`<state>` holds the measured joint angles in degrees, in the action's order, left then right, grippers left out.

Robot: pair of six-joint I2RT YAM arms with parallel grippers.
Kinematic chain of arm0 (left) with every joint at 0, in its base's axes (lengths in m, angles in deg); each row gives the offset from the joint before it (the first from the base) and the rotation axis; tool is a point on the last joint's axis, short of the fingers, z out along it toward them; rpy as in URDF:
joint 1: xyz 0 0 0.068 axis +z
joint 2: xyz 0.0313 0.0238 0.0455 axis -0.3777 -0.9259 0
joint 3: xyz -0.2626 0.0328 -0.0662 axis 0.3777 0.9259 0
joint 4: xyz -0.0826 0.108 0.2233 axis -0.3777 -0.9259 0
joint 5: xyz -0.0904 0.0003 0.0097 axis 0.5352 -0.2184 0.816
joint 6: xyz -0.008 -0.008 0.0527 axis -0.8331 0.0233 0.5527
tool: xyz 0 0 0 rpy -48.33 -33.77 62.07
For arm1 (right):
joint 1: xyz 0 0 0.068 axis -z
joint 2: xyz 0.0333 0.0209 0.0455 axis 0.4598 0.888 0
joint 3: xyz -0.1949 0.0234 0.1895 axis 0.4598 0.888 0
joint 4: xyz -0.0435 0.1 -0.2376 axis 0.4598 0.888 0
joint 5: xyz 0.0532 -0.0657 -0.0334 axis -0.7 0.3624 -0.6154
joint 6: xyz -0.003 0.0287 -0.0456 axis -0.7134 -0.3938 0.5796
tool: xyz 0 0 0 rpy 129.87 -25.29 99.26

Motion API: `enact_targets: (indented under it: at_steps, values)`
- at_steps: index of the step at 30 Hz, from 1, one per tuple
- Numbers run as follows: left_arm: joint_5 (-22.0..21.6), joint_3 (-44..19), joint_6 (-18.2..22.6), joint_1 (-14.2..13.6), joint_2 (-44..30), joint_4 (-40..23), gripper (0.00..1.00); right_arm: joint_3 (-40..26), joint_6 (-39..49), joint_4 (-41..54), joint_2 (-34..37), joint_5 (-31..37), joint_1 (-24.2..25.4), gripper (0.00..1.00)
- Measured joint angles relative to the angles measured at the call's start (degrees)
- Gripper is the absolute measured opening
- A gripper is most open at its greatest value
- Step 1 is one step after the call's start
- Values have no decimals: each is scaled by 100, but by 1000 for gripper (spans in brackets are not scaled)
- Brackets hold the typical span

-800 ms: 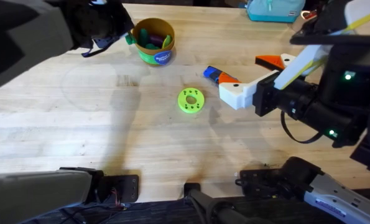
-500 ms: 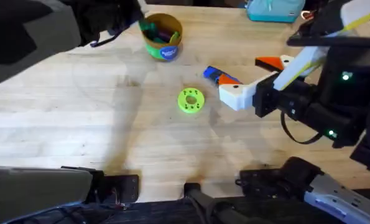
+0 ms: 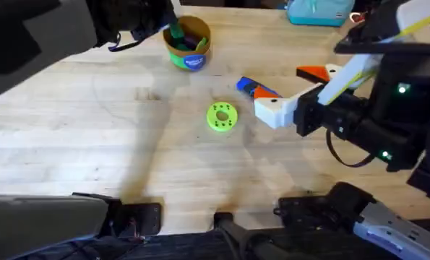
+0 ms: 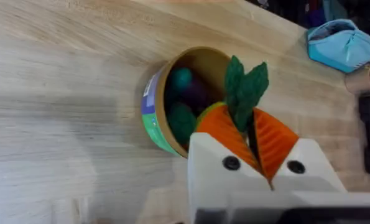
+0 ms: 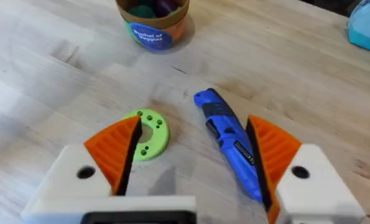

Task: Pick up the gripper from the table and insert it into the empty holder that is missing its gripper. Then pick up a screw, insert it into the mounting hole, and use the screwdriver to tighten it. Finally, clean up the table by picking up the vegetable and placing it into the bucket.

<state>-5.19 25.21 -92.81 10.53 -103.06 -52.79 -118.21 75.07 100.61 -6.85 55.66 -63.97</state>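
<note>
- The left tool (image 4: 259,146) is closed on a green leafy toy piece (image 4: 244,112), holding it just over the mouth of the bucket (image 3: 187,43), probably so it can drop in.
- The right tool (image 5: 194,149) is open and holds nothing. It hangs over the blue screwdriver (image 5: 228,140) and a green disc (image 3: 222,116).
- The bench (image 3: 92,144) is pale wood. A teal box (image 3: 319,11) sits at its far edge.

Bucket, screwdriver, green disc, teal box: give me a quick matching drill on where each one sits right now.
Things:
1. bucket
2. screwdriver
3. lime-green disc
4. teal box

Places:
A. on the table's far edge
B. mid-table, holes facing up
C. under the left gripper, which is shut on a green leafy piece
D. between the open right gripper's fingers in the wrist view

Pairs: 1-C, 2-D, 3-B, 4-A
</note>
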Motion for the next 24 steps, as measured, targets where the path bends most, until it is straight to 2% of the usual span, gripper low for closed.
enact_targets:
  at_steps: [5,11,16,17,19,23,24]
  values:
    - [-122,0,1,-57,-351,56,21,0,-5,16,-1,-10,0,987]
    - [-45,-2,5,-164,-965,193,22,0,-266,33,-1,-27,0,987]
    - [57,-4,38,-170,-1019,230,35,0,-416,33,0,-39,0,987]
    - [64,-6,68,-170,-1016,245,113,0,-435,34,-1,-39,0,987]
    - [87,-23,105,-170,-1001,301,356,0,-455,33,0,-41,0,987]
    - [120,-57,122,-182,-959,410,907,0,-472,35,-1,-42,0,987]
    - [114,-64,116,-181,-951,418,965,0,-472,35,-2,-42,0,987]
